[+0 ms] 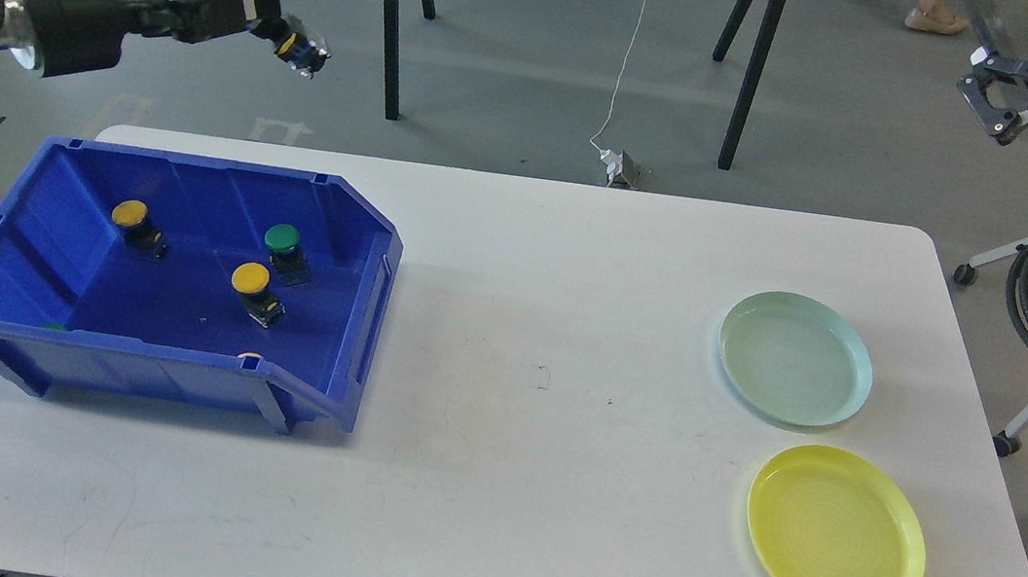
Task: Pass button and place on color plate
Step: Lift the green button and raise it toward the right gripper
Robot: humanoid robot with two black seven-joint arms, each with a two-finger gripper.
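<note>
A green button (293, 48) sits pinched at the tip of the left tool (282, 37), high above the blue bin (36, 269) on the table (536, 428). The right tool (994, 93) is spread, well apart from the yellow plate (835, 534).

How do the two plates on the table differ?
Colour: the green plate is a pale mint, while the yellow plate is bright yellow. Position: the green plate lies farther from the robot, and the yellow plate sits nearer and slightly more to the right. They lie close together but apart. Both are round, shallow, empty and flat on the white table.
</note>
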